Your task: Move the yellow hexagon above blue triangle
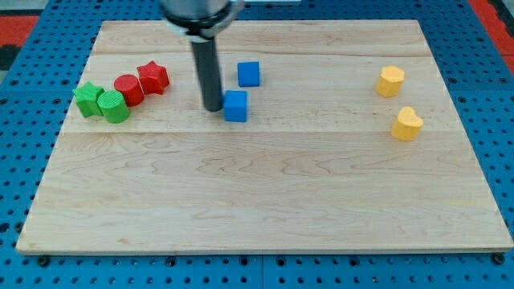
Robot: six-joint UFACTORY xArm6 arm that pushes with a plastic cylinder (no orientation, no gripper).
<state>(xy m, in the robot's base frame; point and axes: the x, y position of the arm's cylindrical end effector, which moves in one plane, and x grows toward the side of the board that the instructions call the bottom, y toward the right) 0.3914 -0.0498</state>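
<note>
The yellow hexagon [391,81] sits at the view's upper right, with a yellow heart-shaped block [407,124] just below it. Two blue blocks lie at the upper middle: one [249,74] higher up looks like a cube, and one [235,106] below it whose shape I cannot make out for sure. My tip [212,108] rests on the board just left of the lower blue block, touching or nearly touching it. The dark rod rises from there to the view's top.
At the view's upper left a red star [152,77], a red cylinder [128,89], a green star [88,99] and a green cylinder [114,107] lie clustered together. The wooden board [265,201] lies on a blue pegboard surface.
</note>
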